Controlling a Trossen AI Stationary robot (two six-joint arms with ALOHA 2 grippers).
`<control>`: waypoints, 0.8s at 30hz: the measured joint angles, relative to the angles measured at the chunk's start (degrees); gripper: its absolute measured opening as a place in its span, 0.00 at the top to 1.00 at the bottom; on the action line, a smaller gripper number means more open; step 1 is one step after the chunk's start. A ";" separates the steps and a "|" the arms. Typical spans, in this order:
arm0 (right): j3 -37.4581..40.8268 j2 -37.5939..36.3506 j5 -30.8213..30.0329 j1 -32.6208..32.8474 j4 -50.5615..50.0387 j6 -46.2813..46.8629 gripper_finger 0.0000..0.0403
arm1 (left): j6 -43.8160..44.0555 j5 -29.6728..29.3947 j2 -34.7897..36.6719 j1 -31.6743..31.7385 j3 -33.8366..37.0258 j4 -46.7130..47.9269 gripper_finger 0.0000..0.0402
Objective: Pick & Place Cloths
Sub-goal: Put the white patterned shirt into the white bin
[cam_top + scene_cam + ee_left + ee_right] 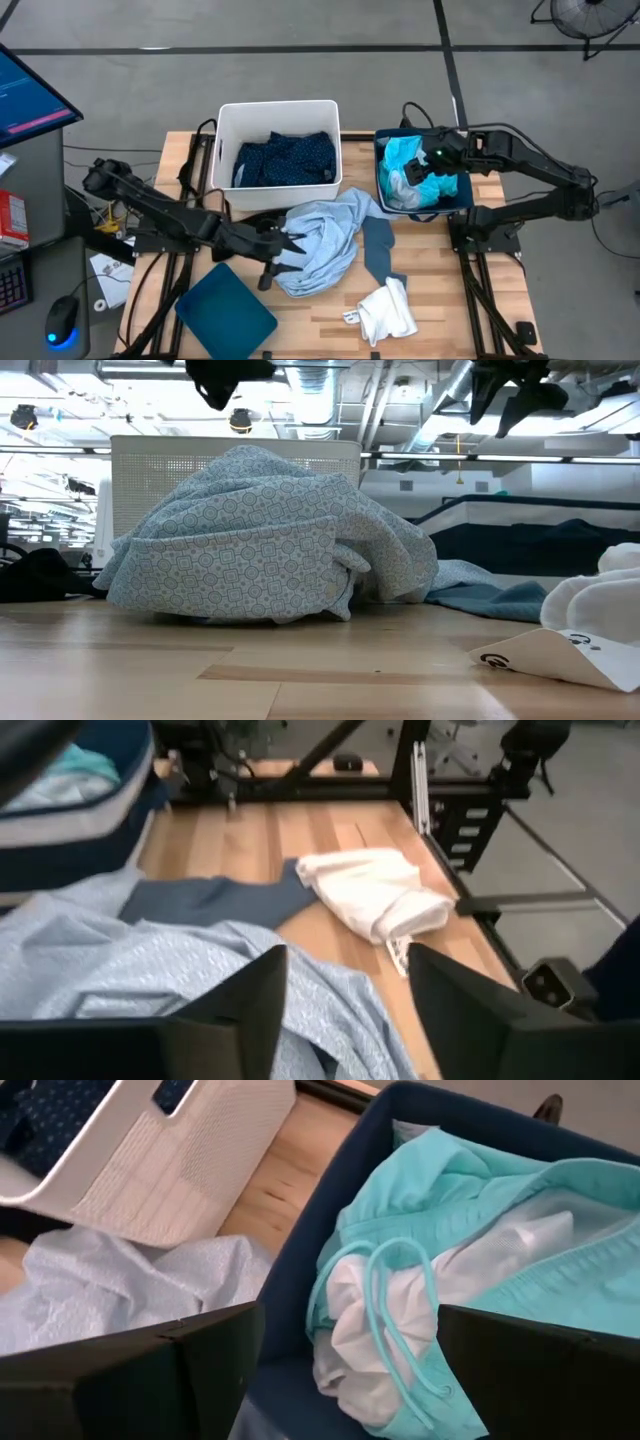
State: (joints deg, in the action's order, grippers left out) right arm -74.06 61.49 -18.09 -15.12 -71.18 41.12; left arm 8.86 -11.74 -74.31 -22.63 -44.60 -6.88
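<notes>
Nearest me on the table, a white cloth (388,311) lies by the front edge, with my left gripper (292,243) about half open at the pale blue cloth (325,240) heaped mid-table. Farther back, I have the right gripper (432,178) partly open over the aqua cloth (470,1230) in the dark tub (380,165); the navy dotted cloth (285,158) sits in the white bin (278,112)

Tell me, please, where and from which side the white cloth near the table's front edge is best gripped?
Probably at the raised, bunched fold in the middle of the white cloth, coming straight down from above. It lies crumpled in a heap on the bare table, apart from the pale blue cloth, so its ridges offer fabric to pinch. The flat tag end offers less.
</notes>
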 joint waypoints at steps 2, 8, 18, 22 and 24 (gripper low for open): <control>0.00 0.00 0.00 0.71 -0.05 -1.10 0.28 | 0.00 -0.05 -1.91 0.00 0.00 -0.69 0.45; 0.04 0.00 0.00 1.94 -0.19 -2.57 0.28 | 0.69 -1.99 -8.70 0.02 0.04 -5.16 0.29; 0.39 0.00 0.00 2.04 -0.44 -4.69 0.28 | 1.97 -8.82 -19.06 0.21 -0.74 -10.17 0.28; 0.37 0.00 0.00 2.04 -0.44 -5.73 0.28 | 2.12 -10.81 -22.66 0.28 -0.75 -10.49 0.28; 0.37 0.00 0.00 2.04 -0.44 -5.76 0.28 | 2.12 -10.81 -24.37 0.26 -0.78 -10.53 0.28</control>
State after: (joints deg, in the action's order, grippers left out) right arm -73.69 61.49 -18.09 -13.08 -71.61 35.36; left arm 10.98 -22.55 -98.67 -22.37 -45.37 -17.41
